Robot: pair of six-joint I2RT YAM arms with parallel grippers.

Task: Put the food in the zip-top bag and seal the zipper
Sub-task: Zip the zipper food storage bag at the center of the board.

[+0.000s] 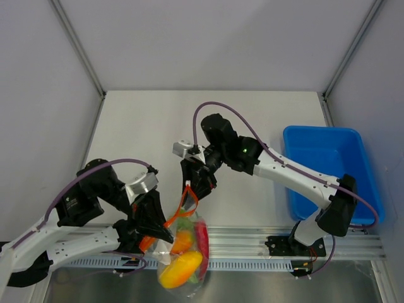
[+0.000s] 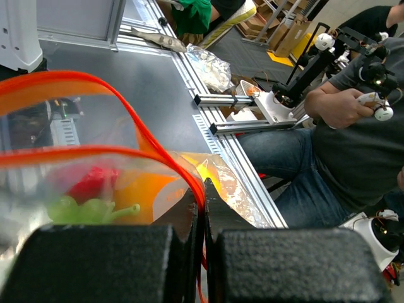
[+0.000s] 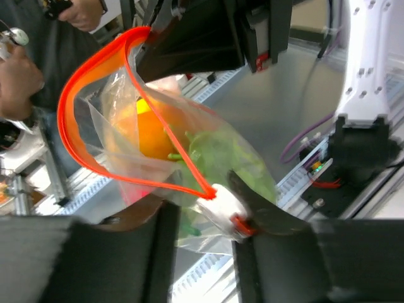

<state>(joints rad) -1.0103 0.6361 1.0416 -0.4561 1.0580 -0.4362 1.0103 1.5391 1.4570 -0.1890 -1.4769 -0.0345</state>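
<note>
Left gripper (image 1: 163,230) is seen fully closed, with one end of the zipper (image 3: 69,107) pinched between its fingers. Right gripper (image 3: 202,221) is seen part open, its jaws set either side of the other zipper end. The white slider (image 3: 224,205) is touched by one finger; a firm clamp cannot be confirmed. The zip-top bag (image 1: 186,252) is hung between the two grippers, over the rail at the near table (image 1: 145,126) edge, with its mouth spread open. Orange-yellow fruit (image 1: 180,268), red chili (image 1: 202,238) and green bunch (image 3: 214,158) are seen inside the bag. The blue bin (image 1: 322,130) is set at the far right, well apart.
</note>
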